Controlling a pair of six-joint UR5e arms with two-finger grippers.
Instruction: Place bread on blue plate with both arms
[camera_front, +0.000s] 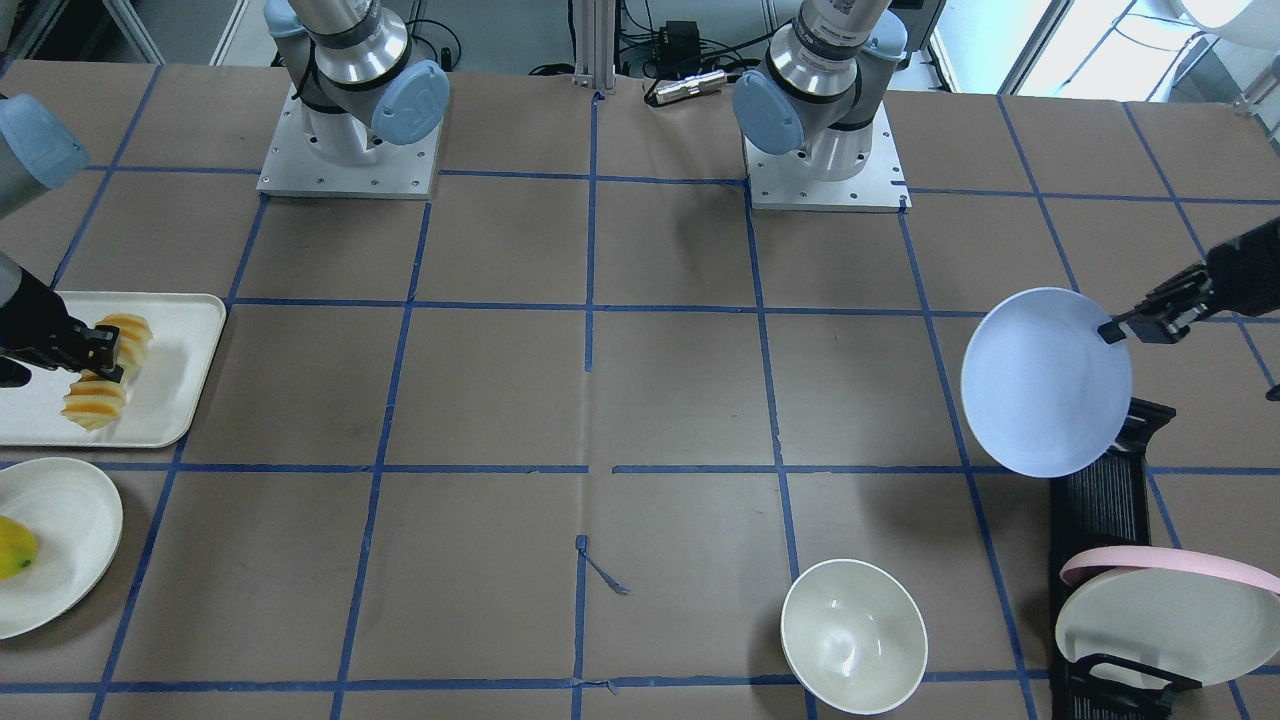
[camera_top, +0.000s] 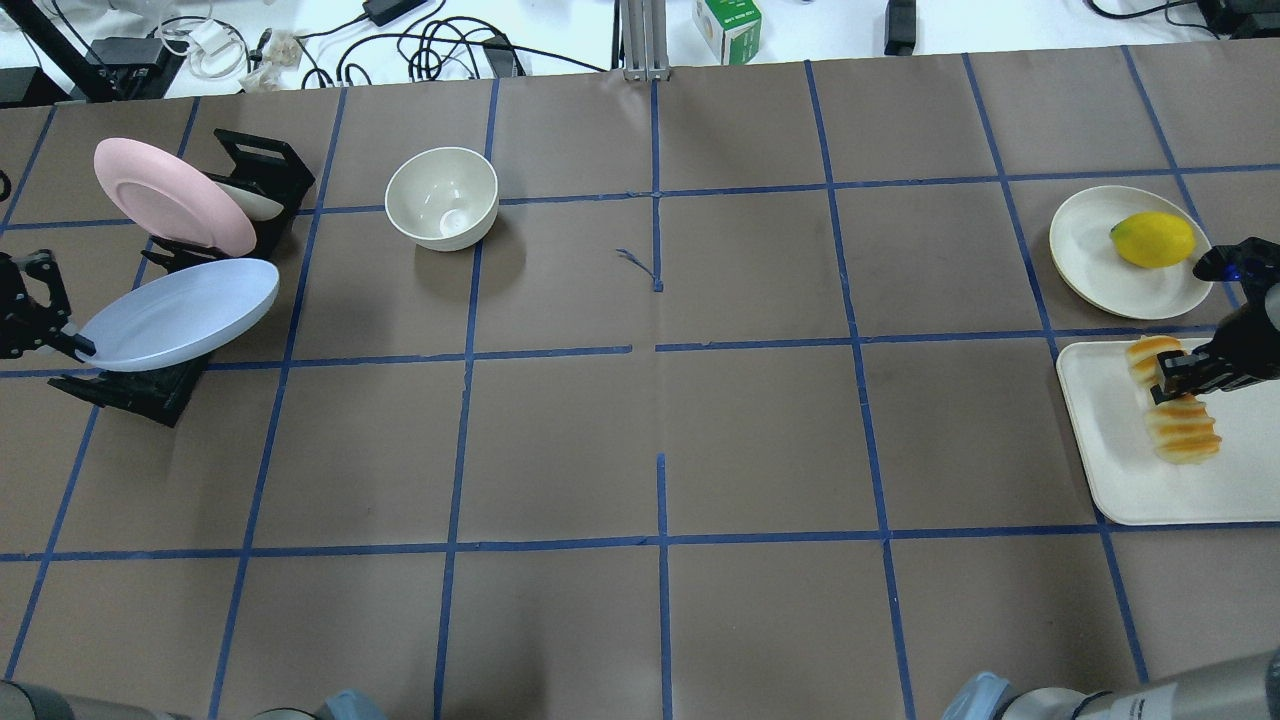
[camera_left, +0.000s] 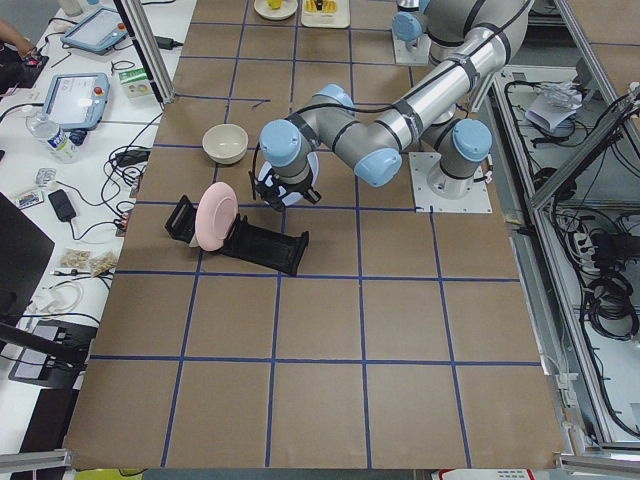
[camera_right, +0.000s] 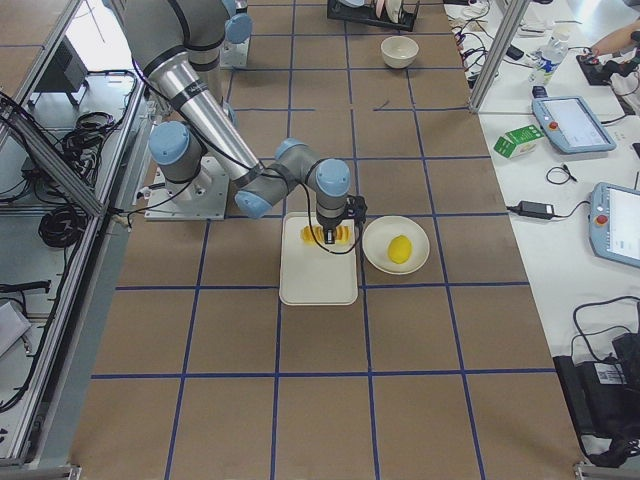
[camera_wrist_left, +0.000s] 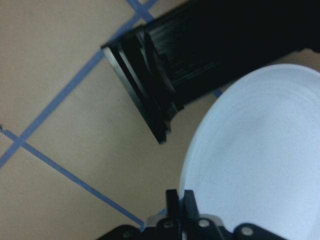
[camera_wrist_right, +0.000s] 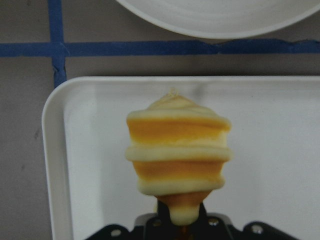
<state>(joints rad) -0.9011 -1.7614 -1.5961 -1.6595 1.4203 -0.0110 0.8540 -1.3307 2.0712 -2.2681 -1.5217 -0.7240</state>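
Observation:
The pale blue plate (camera_top: 185, 312) is tilted, above the near end of the black dish rack (camera_top: 135, 388). My left gripper (camera_top: 78, 345) is shut on its rim; the left wrist view shows the fingertips (camera_wrist_left: 180, 200) pinching the plate's edge (camera_wrist_left: 260, 150). The front view shows the plate (camera_front: 1045, 380) and left gripper (camera_front: 1110, 330) at the right. The bread (camera_top: 1185, 432), an orange-yellow sliced loaf, is over the white tray (camera_top: 1120, 480). My right gripper (camera_top: 1165, 385) is shut across its middle. The right wrist view shows the loaf (camera_wrist_right: 177, 150) end-on in the jaws.
A pink plate (camera_top: 165, 195) and an off-white plate stand in the rack. A white bowl (camera_top: 442, 197) sits at the far left-centre. A yellow-green fruit (camera_top: 1152, 240) lies on an off-white plate (camera_top: 1085, 240) beyond the tray.

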